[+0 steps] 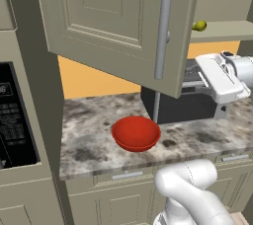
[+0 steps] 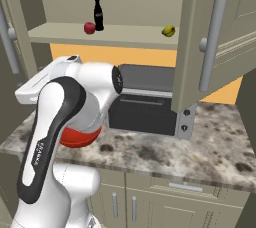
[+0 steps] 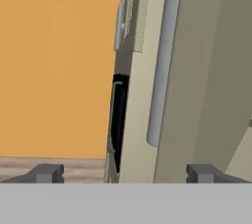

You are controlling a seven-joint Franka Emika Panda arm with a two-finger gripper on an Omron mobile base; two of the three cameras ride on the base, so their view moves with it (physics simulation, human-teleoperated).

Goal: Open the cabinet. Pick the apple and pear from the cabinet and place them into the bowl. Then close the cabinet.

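Observation:
The cabinet (image 2: pixel 125 36) stands with both doors swung out. On its shelf sit the dark-red apple (image 2: pixel 89 28) and, further right, the yellow-green pear (image 2: pixel 169 31), which also shows past the left door's edge (image 1: pixel 199 25). The red bowl (image 1: pixel 136 132) rests on the marble counter below the left door (image 1: pixel 108 17); my arm hides most of it in the right base view (image 2: pixel 80 137). My gripper (image 3: pixel 126 173) is open and holds nothing. It faces a door edge with its long bar handle (image 3: pixel 161 61), some way off. My white hand (image 1: pixel 220 77) hovers at shelf-underside height, right of the left door's handle (image 1: pixel 163 34).
A dark cola bottle (image 2: pixel 99 14) stands just right of the apple. A black appliance (image 1: pixel 183 105) sits on the counter behind the bowl, under the shelf. The right door (image 2: pixel 215 42) juts out over the counter. A tall unit with a black oven panel (image 1: pixel 15 115) closes off the left.

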